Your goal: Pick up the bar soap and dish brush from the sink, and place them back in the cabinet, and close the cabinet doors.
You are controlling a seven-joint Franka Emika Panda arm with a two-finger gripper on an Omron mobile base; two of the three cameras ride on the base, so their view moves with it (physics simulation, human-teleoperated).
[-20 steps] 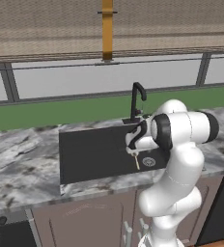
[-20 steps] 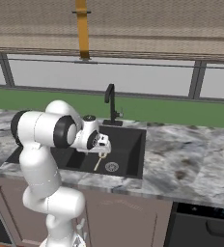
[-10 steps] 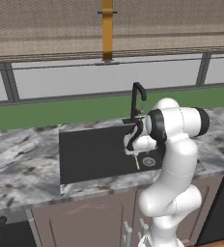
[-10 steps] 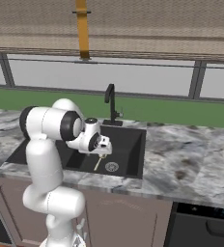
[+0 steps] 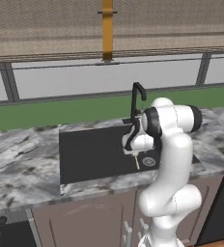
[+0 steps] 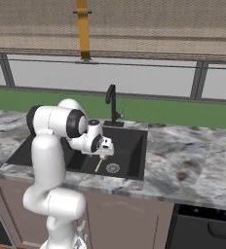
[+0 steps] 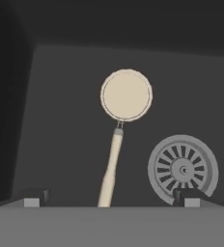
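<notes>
The gripper (image 7: 109, 200) hangs over the right part of the sink (image 5: 85, 154), its two finger tips spread wide with nothing between them but the view down to the basin floor; in the hand view the dish brush (image 7: 119, 130) lies flat on that dark floor, round cream head away from the camera, thin handle running back toward the gap between the tips; the handle's near end passes out of sight at the bottom, so whether the tips reach it I cannot tell. Just beside the handle sits the round grey drain (image 7: 183, 169), one finger tip standing in front of its lower edge; the drain and handle are close but apart. In the left base view the brush handle (image 5: 136, 163) shows as a pale sliver below the hand, next to the drain (image 5: 149, 161); the black gooseneck faucet (image 5: 135, 99) rises just behind the wrist. Grey marbled counter (image 6: 183, 160) surrounds the basin; low brown cupboards (image 5: 85, 222) sit beneath.
</notes>
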